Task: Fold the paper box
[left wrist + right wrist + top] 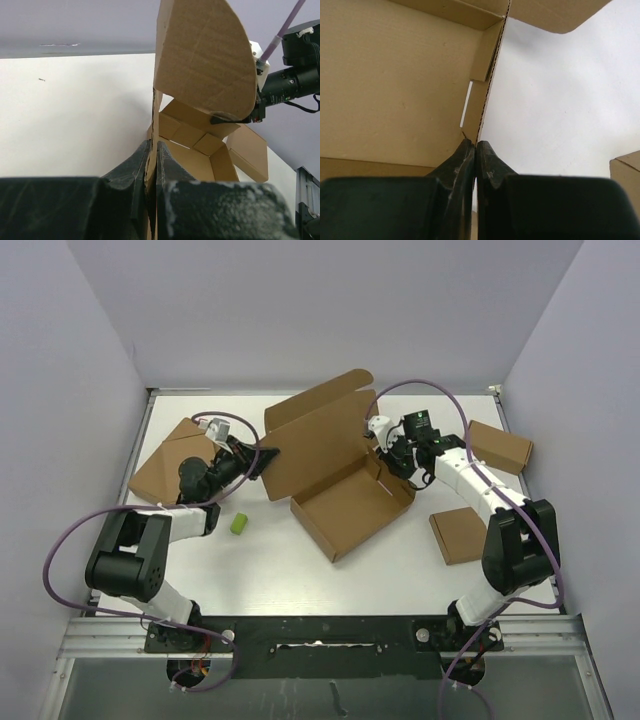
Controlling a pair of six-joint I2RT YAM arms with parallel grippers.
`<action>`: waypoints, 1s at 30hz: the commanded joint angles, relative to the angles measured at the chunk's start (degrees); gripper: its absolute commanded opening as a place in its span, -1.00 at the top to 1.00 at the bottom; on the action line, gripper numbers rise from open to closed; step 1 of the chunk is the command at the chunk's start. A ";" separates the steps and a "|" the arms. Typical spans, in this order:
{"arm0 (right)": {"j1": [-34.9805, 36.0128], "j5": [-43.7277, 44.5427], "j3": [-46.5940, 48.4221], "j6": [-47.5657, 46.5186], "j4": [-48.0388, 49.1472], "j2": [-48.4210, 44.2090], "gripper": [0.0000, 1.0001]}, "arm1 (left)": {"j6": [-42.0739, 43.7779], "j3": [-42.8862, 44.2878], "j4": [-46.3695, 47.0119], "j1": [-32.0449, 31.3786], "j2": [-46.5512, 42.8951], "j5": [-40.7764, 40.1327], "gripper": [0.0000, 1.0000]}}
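The paper box (345,510) lies mid-table as an open brown tray, with its big lid panel (318,438) raised behind it. My left gripper (268,460) is shut on the lid's left edge. In the left wrist view the dark fingers (130,172) pinch a thin cardboard edge (155,117), with a rounded flap (202,55) standing above. My right gripper (386,454) is shut on the box's right side wall. In the right wrist view the fingertips (492,160) clamp that wall's edge (487,95) beside a slot.
Smaller flat brown boxes lie at the left (165,465), the far right (498,447) and the near right (458,536). A small green block (239,524) sits just left of the tray. Purple-grey walls close in the white table (300,580) on three sides.
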 commanded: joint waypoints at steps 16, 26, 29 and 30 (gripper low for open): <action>-1.08 1.64 -2.45 1.10 5.28 -1.12 1.00 | -2.62 -0.57 -23.54 5.08 -13.99 -10.49 -0.23; -0.26 2.39 -2.08 0.80 5.88 -1.58 1.00 | 0.35 2.90 -51.95 4.49 -32.37 -23.40 -0.34; 0.14 2.97 -2.20 0.60 6.21 -1.93 1.00 | -2.27 4.58 -53.66 1.20 -33.09 -24.25 -0.23; 0.31 3.16 -2.23 0.45 6.40 -2.10 1.00 | -3.43 5.39 -53.70 -0.93 -32.68 -25.06 -0.19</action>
